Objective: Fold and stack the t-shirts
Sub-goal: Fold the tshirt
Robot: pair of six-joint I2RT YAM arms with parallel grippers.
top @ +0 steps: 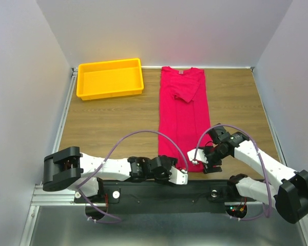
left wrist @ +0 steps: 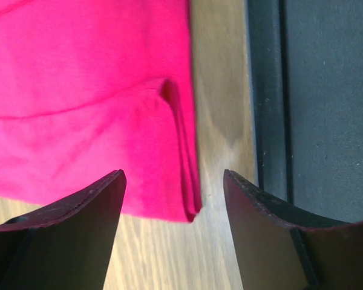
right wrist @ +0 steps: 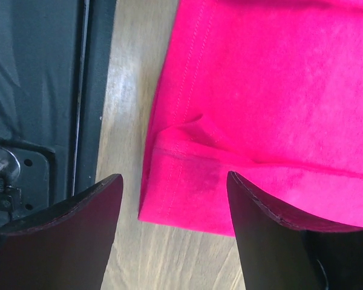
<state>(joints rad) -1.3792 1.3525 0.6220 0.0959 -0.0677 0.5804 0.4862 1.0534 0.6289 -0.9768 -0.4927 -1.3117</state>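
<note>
T-shirt [top: 184,115] lies as long folded strip on table [top: 108,123], hem toward arm bases. Left gripper [left wrist: 173,175], right gripper [right wrist: 174,176] spread over hem corners, nothing pinched. Cloth likely light, floppy: pinch all layers at corners.

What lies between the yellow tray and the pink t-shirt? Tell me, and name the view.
Only bare wooden table: a narrow strip separates the yellow tray from the t-shirt, which do not touch. The top external view shows it.
</note>
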